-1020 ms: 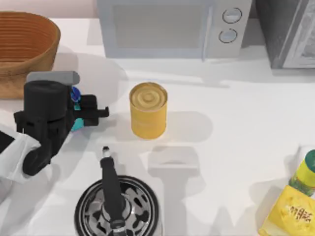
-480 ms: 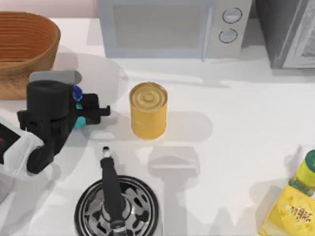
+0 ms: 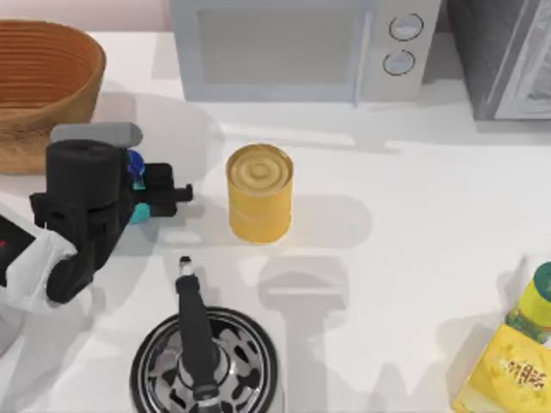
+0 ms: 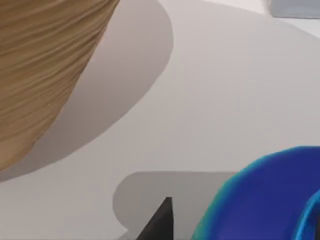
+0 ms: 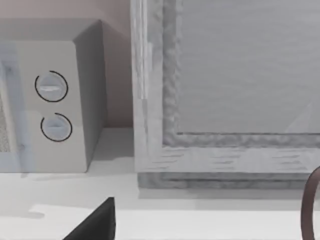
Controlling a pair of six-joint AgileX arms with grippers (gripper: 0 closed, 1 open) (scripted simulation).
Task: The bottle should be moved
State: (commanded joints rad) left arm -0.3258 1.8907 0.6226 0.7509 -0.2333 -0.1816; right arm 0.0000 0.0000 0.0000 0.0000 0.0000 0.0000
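Holding the bottle (image 3: 135, 185) w/ jaws closed on it, left gripper (image 3: 146, 196) is barely drifting vs. a sec ago, beside the yellow can (image 3: 259, 193).

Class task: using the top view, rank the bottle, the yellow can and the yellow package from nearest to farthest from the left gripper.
1. Bottle, at the left gripper.
2. Yellow can, mid-table, to the gripper's right.
3. Yellow package, far right, near edge.

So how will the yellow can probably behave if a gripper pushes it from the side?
The yellow can stands upright on a flat end, so it should probably slide. A high push might tip it, and then its round body would likely roll.
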